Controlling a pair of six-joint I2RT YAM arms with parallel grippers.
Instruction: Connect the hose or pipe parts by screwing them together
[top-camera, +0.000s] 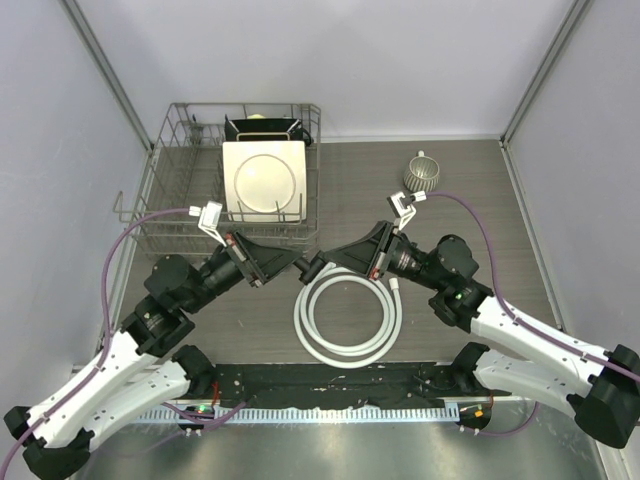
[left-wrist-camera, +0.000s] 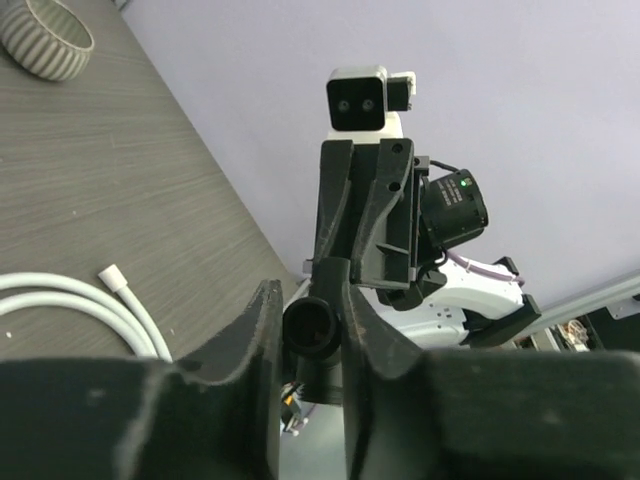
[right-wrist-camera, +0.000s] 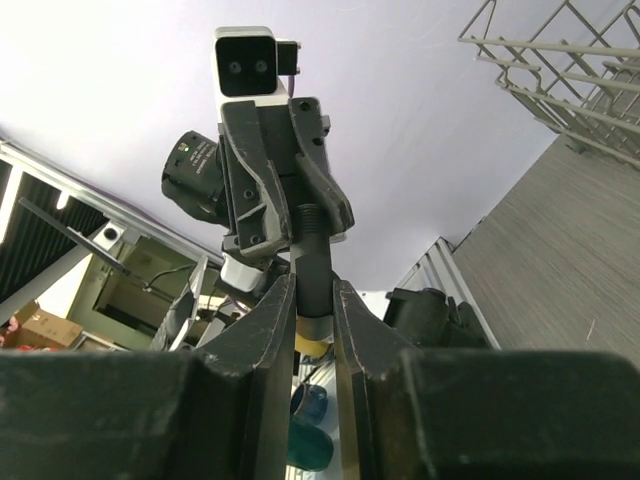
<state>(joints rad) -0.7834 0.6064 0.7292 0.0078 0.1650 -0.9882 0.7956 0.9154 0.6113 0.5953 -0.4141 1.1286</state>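
Note:
The small black T-shaped fitting (top-camera: 312, 268) hangs above the table between both grippers. My left gripper (top-camera: 300, 264) is shut on one side of it, and my right gripper (top-camera: 326, 267) is shut on the other. In the left wrist view the fitting's open round end (left-wrist-camera: 312, 330) sits between the left gripper's (left-wrist-camera: 306, 300) jaws. In the right wrist view the fitting's stem (right-wrist-camera: 315, 270), threaded at the far end, is clamped by the right gripper (right-wrist-camera: 312, 292). The white hose (top-camera: 348, 318) lies coiled on the table just below, one white end connector (top-camera: 397, 286) loose beside the right gripper.
A wire dish rack (top-camera: 170, 190) with a cream plate (top-camera: 264, 180) stands at the back left. A ribbed grey cup (top-camera: 422, 175) sits at the back right, also in the left wrist view as the cup (left-wrist-camera: 45, 40). Purple cables trail from both wrists.

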